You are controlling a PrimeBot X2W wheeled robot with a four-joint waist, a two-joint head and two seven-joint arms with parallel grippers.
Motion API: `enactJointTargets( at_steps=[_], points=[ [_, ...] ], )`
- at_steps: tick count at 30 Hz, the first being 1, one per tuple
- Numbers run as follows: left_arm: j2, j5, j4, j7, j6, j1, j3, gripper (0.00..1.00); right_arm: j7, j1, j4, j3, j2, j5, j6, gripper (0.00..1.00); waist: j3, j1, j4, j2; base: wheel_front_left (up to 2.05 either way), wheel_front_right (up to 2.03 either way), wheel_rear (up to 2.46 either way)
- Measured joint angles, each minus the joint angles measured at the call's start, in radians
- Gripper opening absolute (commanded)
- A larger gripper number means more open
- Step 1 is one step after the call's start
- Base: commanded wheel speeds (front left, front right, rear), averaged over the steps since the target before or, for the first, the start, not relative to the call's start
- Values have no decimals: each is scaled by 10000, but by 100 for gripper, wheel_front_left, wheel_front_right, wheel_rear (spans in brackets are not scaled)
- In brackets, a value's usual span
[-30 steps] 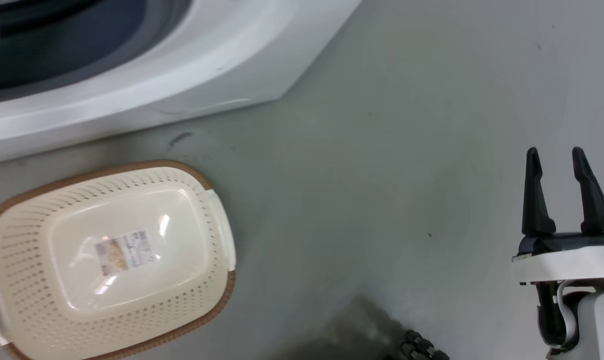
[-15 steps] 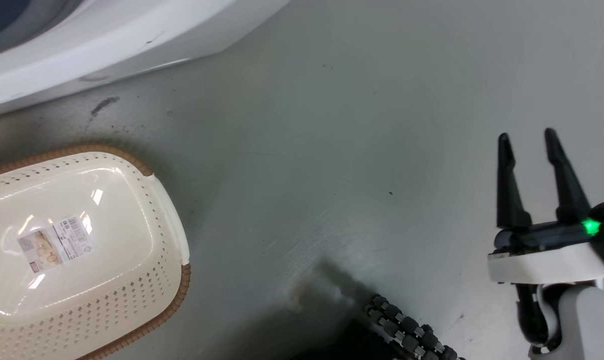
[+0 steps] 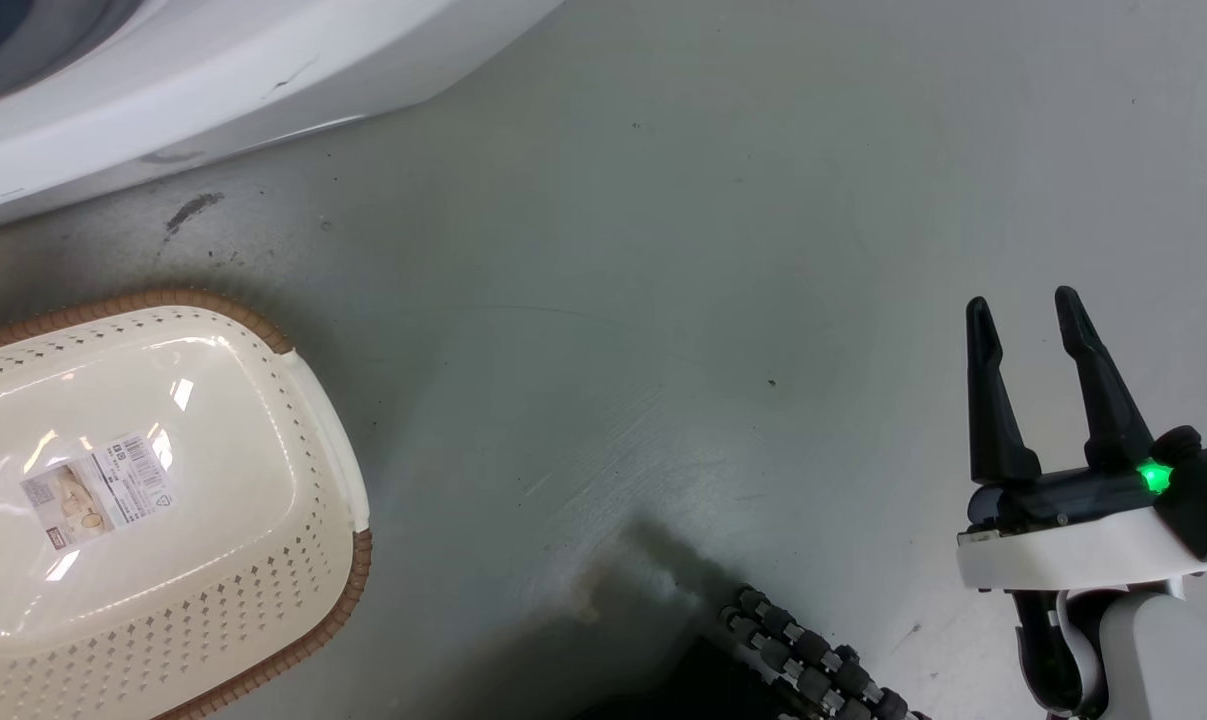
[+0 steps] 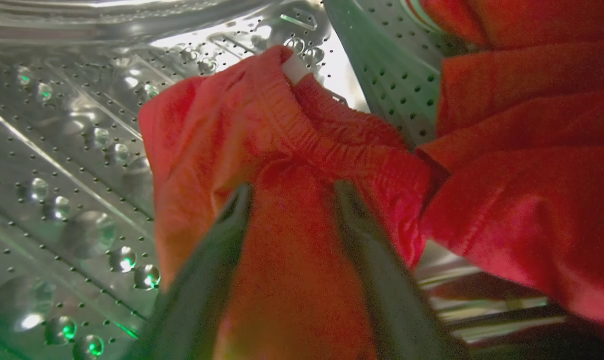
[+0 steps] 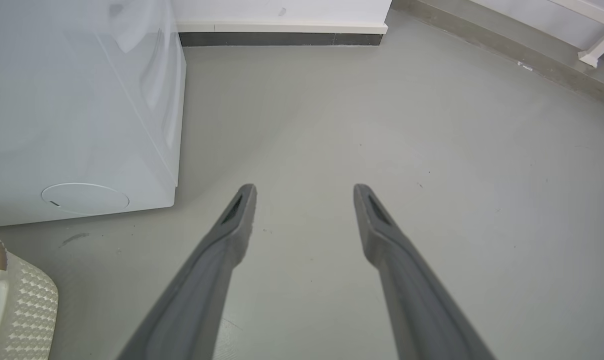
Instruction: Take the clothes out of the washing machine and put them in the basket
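In the left wrist view my left gripper [image 4: 291, 187] is inside the washing machine's perforated steel drum [image 4: 71, 150]. Its fingers are apart and red clothes [image 4: 291, 125] with a gathered waistband lie between and behind them. More red fabric [image 4: 522, 165] is bunched at the right. The head view has the washing machine's white front [image 3: 213, 80] at the top left. Below it the cream basket [image 3: 263, 620] with a brown rim stands on the floor with just a label inside. My right gripper [image 3: 1023, 305] hovers open over bare floor at the lower right, holding nothing.
The grey floor stretches between the basket and my right gripper. A black ribbed part of my base [image 3: 813, 660] shows at the bottom edge. In the right wrist view the machine's white side [image 5: 81, 100] is at the left, a basket corner [image 5: 26, 305] at the lower left, a wall skirting [image 5: 281, 32] beyond.
The head camera has swung, so the machine and basket have slid up and to the left in the picture. My right gripper stays open and sits slightly lower in view than half a second ago.
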Motion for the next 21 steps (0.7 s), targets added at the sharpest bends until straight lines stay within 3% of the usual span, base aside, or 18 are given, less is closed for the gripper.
enactJointTargets(
  at_steps=[10, 17, 21],
  points=[
    [128, -226, 94, -476, -2, -186, -380, 0, 0, -103, 0, 8, 0, 98, 2, 100, 41, 0, 6, 0, 0, 0, 0],
    [267, -311, 86, -1480, -2, -113, -675, 0, 0, -472, 288, 21, 0, 105, 2, 100, -226, 0, -66, 0, 0, 0, 0],
    [19, -451, 247, -2378, 88, 363, -673, 0, 0, -608, 437, -316, 0, 17, 2, 100, -627, 0, 14, 0, 0, 0, 0]
  ],
)
